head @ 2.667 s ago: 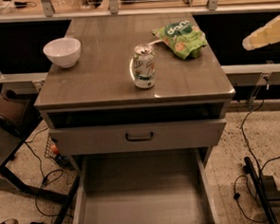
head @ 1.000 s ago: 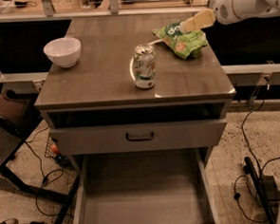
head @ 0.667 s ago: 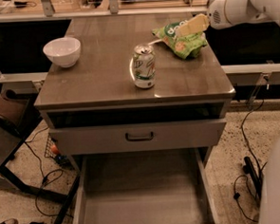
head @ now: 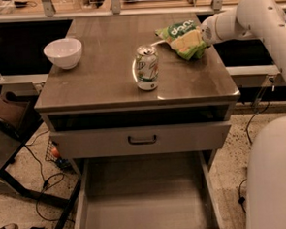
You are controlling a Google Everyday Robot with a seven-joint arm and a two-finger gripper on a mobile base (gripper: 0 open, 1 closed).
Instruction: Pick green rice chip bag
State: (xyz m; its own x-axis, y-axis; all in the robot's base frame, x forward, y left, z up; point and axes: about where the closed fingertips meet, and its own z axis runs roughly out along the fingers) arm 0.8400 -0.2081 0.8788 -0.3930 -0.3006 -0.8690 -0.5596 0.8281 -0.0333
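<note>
The green rice chip bag [head: 177, 32] lies crumpled at the back right of the table top [head: 102, 85]. It is bright green with white lettering. My gripper [head: 193, 39] reaches in from the right on a white arm [head: 253, 12] and sits at the bag's right end, on or just over it. The bag's right part is hidden behind the gripper. A green-and-white soda can [head: 146, 67] stands upright in front of the bag, to the gripper's left.
A white bowl [head: 63, 52] sits at the table's back left. Below the top is a shut drawer with a handle [head: 142, 140], and the bottom drawer [head: 146, 203] is pulled out. My white base [head: 275, 176] fills the lower right. Cables lie on the floor.
My arm has come in from the right and moved down and left. The gripper has gone from above the bag's right corner to the bag itself. Bag, can and bowl have not moved.
</note>
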